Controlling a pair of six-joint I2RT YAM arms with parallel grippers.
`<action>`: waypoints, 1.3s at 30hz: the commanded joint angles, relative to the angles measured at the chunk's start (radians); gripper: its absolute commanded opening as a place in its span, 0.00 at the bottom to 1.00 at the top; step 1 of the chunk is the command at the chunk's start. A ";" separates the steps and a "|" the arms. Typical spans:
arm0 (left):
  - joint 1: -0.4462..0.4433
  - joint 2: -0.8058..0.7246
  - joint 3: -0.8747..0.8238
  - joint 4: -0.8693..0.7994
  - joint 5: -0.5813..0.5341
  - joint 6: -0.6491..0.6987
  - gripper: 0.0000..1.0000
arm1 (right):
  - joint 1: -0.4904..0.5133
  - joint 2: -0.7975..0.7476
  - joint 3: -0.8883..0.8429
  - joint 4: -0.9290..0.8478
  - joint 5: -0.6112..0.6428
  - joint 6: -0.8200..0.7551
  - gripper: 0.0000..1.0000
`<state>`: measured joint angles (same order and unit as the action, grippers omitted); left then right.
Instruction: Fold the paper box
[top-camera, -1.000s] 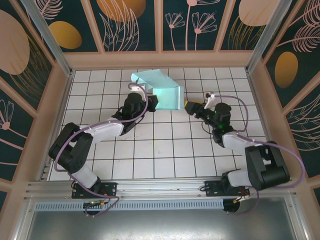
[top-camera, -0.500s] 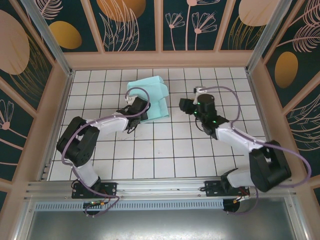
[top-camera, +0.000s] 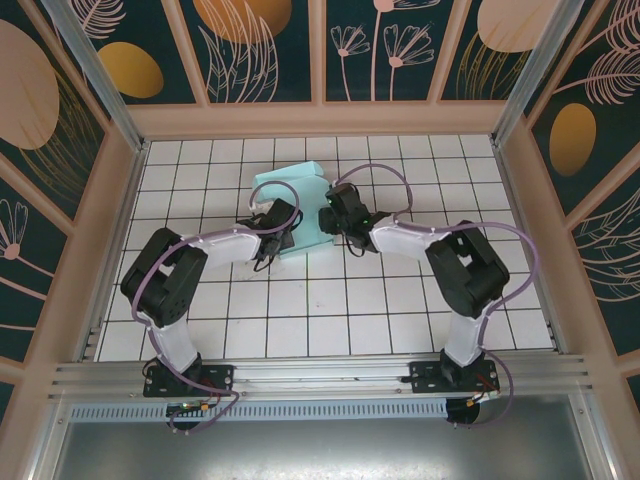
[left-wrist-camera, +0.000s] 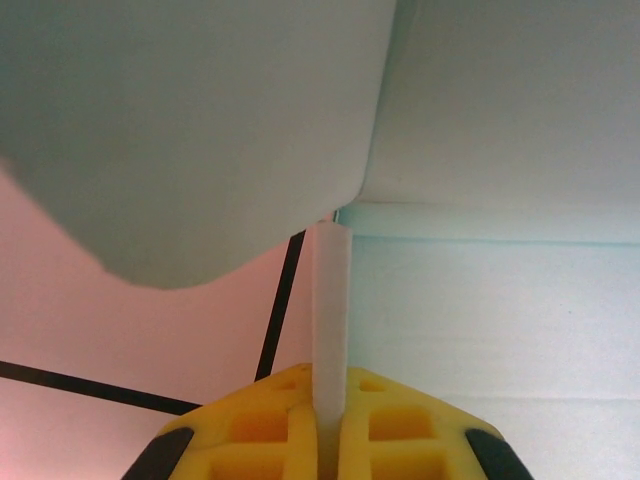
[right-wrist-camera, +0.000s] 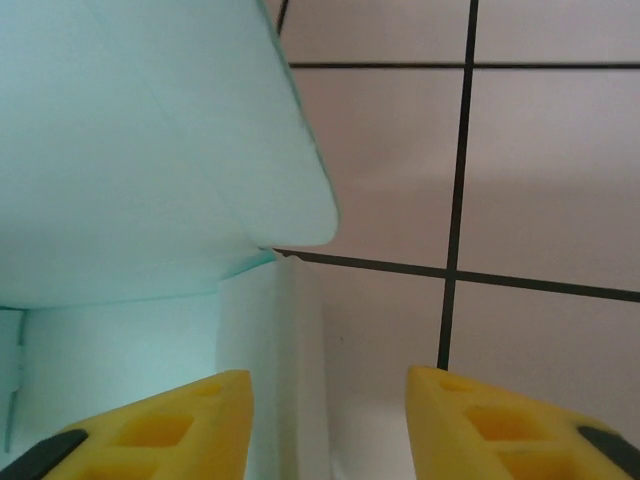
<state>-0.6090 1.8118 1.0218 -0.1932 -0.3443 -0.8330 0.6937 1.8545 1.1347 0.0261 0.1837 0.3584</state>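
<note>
Change, right arm: my right claw (top-camera: 328, 222) has swung in from the right of frame, where it was already close to the box's right edge. It's now just beside the right side of the paper box (top-camera: 300, 190), upper centre of top view.
Change, box: a sec ago the card lay spread out w/ a big panel tipped to the right. Now it's drawn into a more compact block, a bit lower-left of where it was.
Change, left arm: elbow tucked in; my left claw (top-camera: 276, 235) moved lower, still at the box's lower-left side.
Left claw state: clamped on the box. Wrist view has a thin upright card edge (left-wrist-camera: 330, 300) pinched between my yellow pads (left-wrist-camera: 250, 430).
Right claw state: jaws apart, medium gap, holding nothing. In the wrist view the box wall (right-wrist-camera: 265, 360) lies partly in the gap, by the left-of-frame pad (right-wrist-camera: 170, 420). Can't confirm contact.
Meaning (my read): panels mostly gathered, fold not done. A rounded flap (right-wrist-camera: 200, 150) juts out over the wall. Right claw looks set to pinch or press that side while the left anchors.
Material, box: pale mint-blue thin card, matte, smooth; crisp creases, flap corners rounded.
Material, floor: white tiles (right-wrist-camera: 540, 170), faint sheen, dark grid lines.
Material, pads: yellow, moulded w/ square recesses, black behind.
</note>
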 joint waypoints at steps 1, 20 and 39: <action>-0.002 0.042 0.014 -0.028 0.022 -0.011 0.00 | -0.001 0.043 0.051 -0.052 0.000 0.020 0.37; -0.002 0.055 0.034 -0.028 0.047 -0.001 0.00 | 0.034 0.174 0.126 -0.195 0.149 -0.082 0.00; -0.002 0.086 0.038 -0.018 0.083 -0.007 0.00 | 0.122 0.343 0.030 -0.218 0.548 -0.069 0.00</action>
<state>-0.5926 1.8553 1.0645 -0.1425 -0.2806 -0.8345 0.8028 2.0632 1.2583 -0.0525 0.5774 0.2668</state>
